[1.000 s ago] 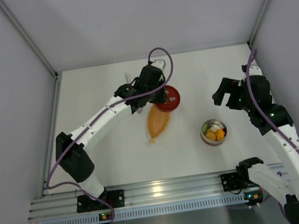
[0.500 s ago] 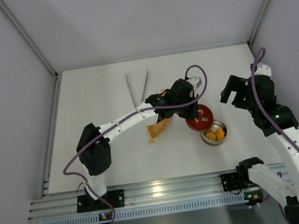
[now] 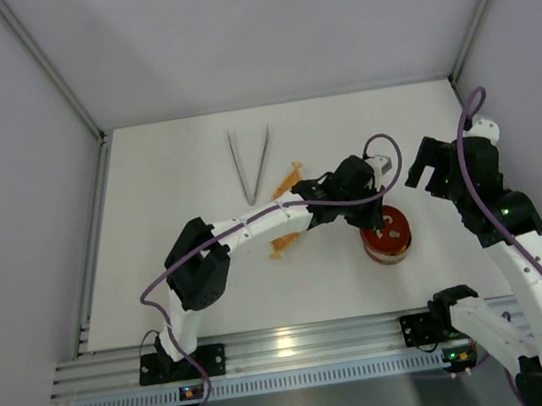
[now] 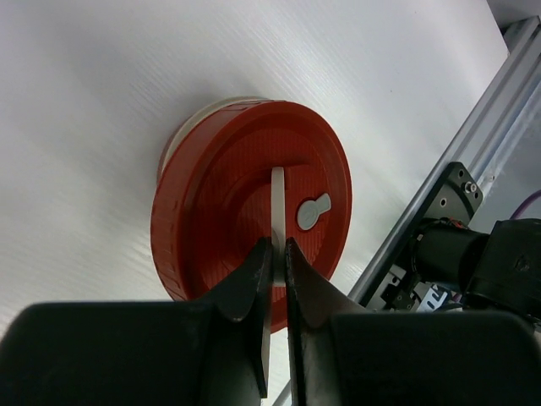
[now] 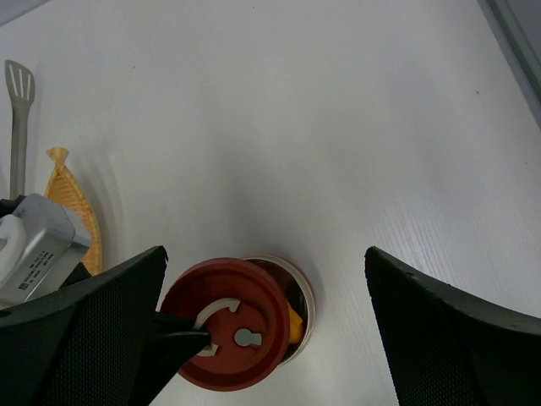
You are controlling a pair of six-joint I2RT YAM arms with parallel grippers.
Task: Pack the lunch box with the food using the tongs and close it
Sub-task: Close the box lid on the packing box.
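Top external: left gripper pinching lid handle, carried right from orange tray onto lunch box; right gripper agape by right wall.

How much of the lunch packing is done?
Done: food sits in the lunch box, and the tongs lie set aside. In hand: the left gripper holds the red lid by its white handle, off-centre over the box. Left: seat the lid and let go.
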